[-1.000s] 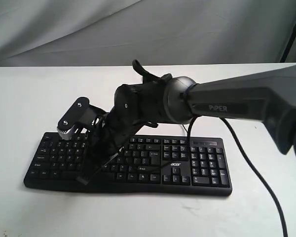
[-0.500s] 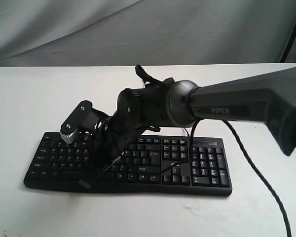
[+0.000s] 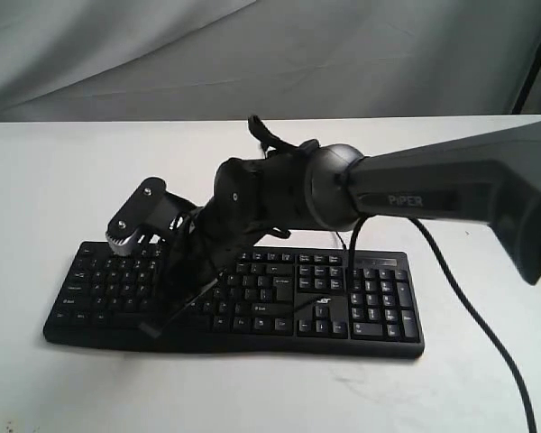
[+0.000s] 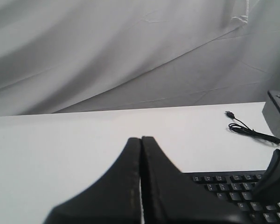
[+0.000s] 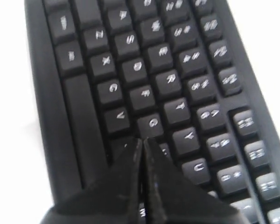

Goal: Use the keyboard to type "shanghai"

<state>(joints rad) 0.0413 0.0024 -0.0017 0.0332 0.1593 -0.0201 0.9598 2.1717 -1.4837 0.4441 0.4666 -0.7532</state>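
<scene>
Black keyboard (image 3: 370, 311) on white bench (image 3: 54, 180); right pincer (image 5: 142, 144), clenched empty, points at its left keys; left pincer (image 4: 141, 142) clenched too.

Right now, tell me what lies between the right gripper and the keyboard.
Nothing. In the right wrist view the shut right gripper hangs directly over the keyboard keys with no object between; whether its tips touch a key cannot be told.

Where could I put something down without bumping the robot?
Bare white table lies left of the wide black plastic keyboard and along its front. Crowded: the black right gripper over its left half, a black cable to its right.
</scene>
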